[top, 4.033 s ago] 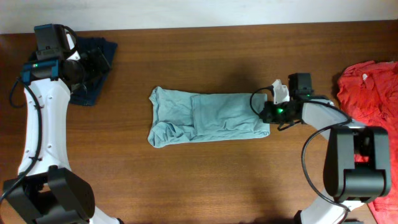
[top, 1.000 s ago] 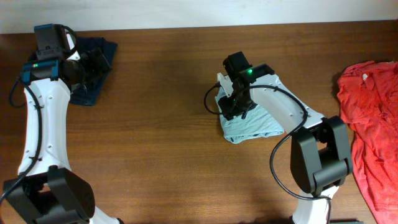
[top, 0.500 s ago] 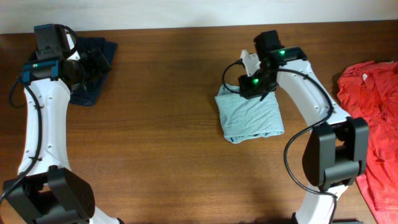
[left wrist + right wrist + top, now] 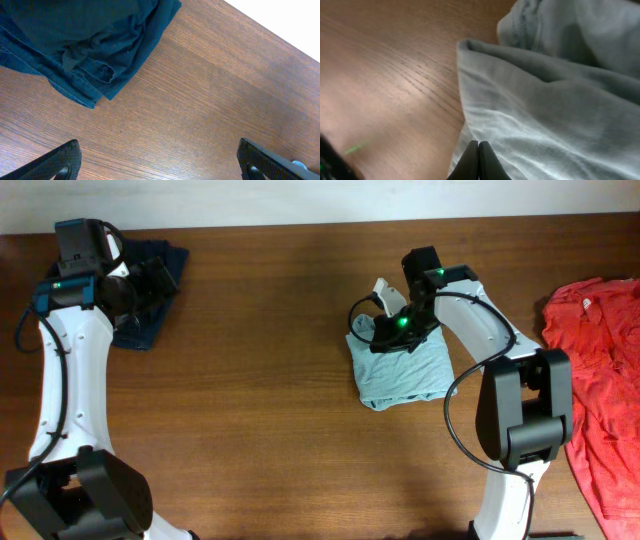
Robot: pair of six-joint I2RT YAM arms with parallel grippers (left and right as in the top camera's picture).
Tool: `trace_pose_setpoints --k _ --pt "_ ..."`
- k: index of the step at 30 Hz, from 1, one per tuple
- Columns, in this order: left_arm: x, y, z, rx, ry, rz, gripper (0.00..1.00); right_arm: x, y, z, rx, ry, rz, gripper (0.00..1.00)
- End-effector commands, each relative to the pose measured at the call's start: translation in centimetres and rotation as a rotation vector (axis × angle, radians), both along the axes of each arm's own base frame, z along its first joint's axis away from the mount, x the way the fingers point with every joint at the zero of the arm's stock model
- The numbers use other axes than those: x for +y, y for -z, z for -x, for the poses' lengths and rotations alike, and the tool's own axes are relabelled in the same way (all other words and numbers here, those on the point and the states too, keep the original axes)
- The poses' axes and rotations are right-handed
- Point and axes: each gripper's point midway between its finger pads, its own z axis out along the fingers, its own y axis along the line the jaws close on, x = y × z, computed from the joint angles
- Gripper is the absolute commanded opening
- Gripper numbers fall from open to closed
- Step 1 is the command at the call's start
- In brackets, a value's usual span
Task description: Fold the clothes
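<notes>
My right gripper [image 4: 478,160], fingers shut, moves above the upper left part of the pale grey-teal T-shirt [image 4: 405,375], which lies folded into a compact rectangle right of the table's [image 4: 260,410] middle; whether cloth is pinched I cannot tell. My left gripper [image 4: 160,162] hangs wide open beside the bunched dark navy garment [image 4: 90,40] at far left. I judge one garment nearly done, with the navy one and the rumpled red shirt [image 4: 600,370] at the right edge left to fold.
</notes>
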Motion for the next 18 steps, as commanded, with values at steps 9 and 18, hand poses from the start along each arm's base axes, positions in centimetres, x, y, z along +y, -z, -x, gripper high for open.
trace_pose_setpoints --k 9,18 --pt "0.2 0.1 0.0 0.003 -0.005 -0.006 0.99 2.1 -0.7 -0.8 -0.135 0.030 0.341 0.10" --pt "0.2 0.1 0.0 0.003 -0.005 -0.006 0.99 2.6 -1.5 -1.9 -0.327 0.310 0.655 0.36"
